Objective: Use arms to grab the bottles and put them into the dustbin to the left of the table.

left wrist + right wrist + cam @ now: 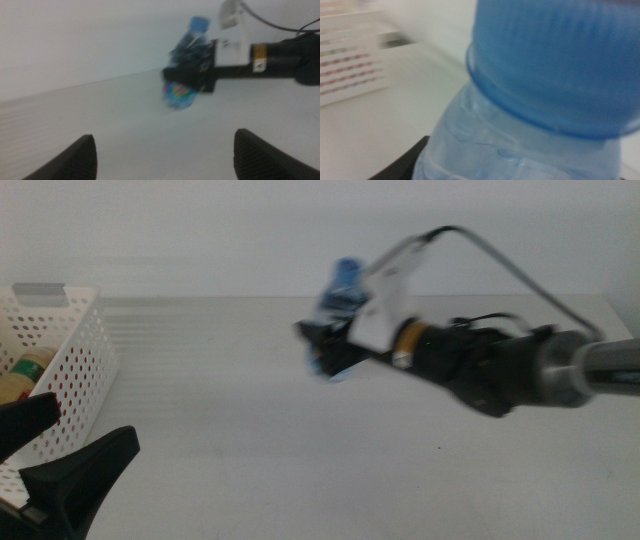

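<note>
The white table [300, 430] fills most of the middle view, plain and matte, running back to a pale wall. At its left edge stands the white perforated dustbin [85, 355], with a grey slot handle at the rim; through the open top a yellow-liquid bottle [25, 370] shows lying inside, with a pale cap end and a dark red patch beside it that is too blurred to name.

The right arm [520, 365] reaches in from the right, dark and thick, with a black cable arching over it and a white block near its wrist. Its right gripper [325, 345] hangs above the middle of the table, well apart from the dustbin, and its jaws are pinched on a small clear water bottle [340, 305]. The bottle is held tilted, its blue cap [199, 24] up and leaning away, its blue label end below the jaws, clear of the tabletop. In the right wrist view the cap and the clear shoulder of the bottle crowd the picture, with the dustbin blurred behind.

The left gripper [60, 445] waits at the bottom left corner of the middle view, just beside the dustbin, its two dark wedge fingers [70, 160] spread wide with nothing between them.
</note>
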`<state>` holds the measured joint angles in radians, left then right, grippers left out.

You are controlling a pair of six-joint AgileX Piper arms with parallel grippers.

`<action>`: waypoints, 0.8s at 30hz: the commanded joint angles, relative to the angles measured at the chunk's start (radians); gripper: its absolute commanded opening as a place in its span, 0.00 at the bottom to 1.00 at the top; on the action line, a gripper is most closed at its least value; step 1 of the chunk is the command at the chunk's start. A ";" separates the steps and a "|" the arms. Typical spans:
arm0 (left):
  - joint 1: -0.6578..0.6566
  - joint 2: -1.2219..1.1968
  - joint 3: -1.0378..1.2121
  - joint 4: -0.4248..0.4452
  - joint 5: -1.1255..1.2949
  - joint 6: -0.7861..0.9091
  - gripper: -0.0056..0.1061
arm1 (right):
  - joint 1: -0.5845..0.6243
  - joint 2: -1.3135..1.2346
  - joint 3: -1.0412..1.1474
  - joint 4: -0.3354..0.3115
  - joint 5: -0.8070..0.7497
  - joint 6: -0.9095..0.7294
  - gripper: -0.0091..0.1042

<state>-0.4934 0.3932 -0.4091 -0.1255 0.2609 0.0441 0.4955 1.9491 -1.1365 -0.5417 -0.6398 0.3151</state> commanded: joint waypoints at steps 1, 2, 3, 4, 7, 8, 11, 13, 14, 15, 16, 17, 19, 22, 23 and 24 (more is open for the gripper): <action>-0.004 0.008 -0.030 -0.005 -0.082 -0.012 0.86 | 0.063 -0.011 -0.093 -0.016 -0.099 0.010 0.08; -0.004 0.008 -0.030 -0.005 -0.082 -0.012 0.86 | 0.090 0.012 -0.118 -0.014 -0.098 0.010 0.08; -0.004 0.008 -0.030 -0.005 -0.082 -0.012 0.86 | 0.109 0.030 -0.133 -0.015 -0.096 0.010 0.08; -0.004 0.008 -0.030 -0.005 -0.082 -0.012 0.86 | 0.131 0.057 -0.161 -0.015 -0.095 0.010 0.08; -0.004 0.008 -0.030 -0.005 -0.082 -0.012 0.86 | 0.187 0.112 -0.208 -0.015 -0.095 0.010 0.08; -0.004 0.008 -0.030 -0.005 -0.082 -0.012 0.86 | 0.201 0.127 -0.220 -0.015 -0.095 0.010 0.08; -0.004 0.008 -0.030 -0.005 -0.082 -0.012 0.86 | 0.232 0.160 -0.242 -0.015 -0.096 0.010 0.08; -0.004 0.008 -0.030 -0.005 -0.082 -0.012 0.86 | 0.245 0.176 -0.242 -0.014 -0.101 0.010 0.08; -0.004 0.008 -0.030 -0.005 -0.082 -0.012 0.86 | 0.250 0.182 -0.242 -0.014 -0.100 0.010 0.08; -0.004 0.008 -0.030 -0.005 -0.082 -0.012 0.86 | 0.254 0.189 -0.242 -0.014 -0.099 0.010 0.08; -0.004 0.008 -0.030 -0.005 -0.082 -0.012 0.86 | 0.257 0.194 -0.242 -0.013 -0.096 0.010 0.09; -0.004 0.008 -0.030 -0.005 -0.082 -0.012 0.86 | 0.259 0.198 -0.242 -0.012 -0.093 0.010 0.10; -0.004 0.008 -0.030 -0.005 -0.082 -0.012 0.86 | 0.262 0.204 -0.241 -0.016 -0.092 0.010 0.14; -0.004 0.008 -0.030 -0.005 -0.082 -0.012 0.86 | 0.262 0.205 -0.240 -0.041 -0.083 0.035 0.31; -0.004 0.008 -0.030 -0.005 -0.082 -0.012 0.86 | 0.262 0.205 -0.240 -0.050 -0.077 0.052 0.37; -0.004 0.008 -0.030 -0.005 -0.082 -0.012 0.86 | 0.262 0.205 -0.240 -0.061 -0.070 0.069 0.45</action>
<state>-0.4934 0.3932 -0.4091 -0.1255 0.2609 0.0441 0.7559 2.2242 -1.3432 -0.5947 -0.6317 0.3608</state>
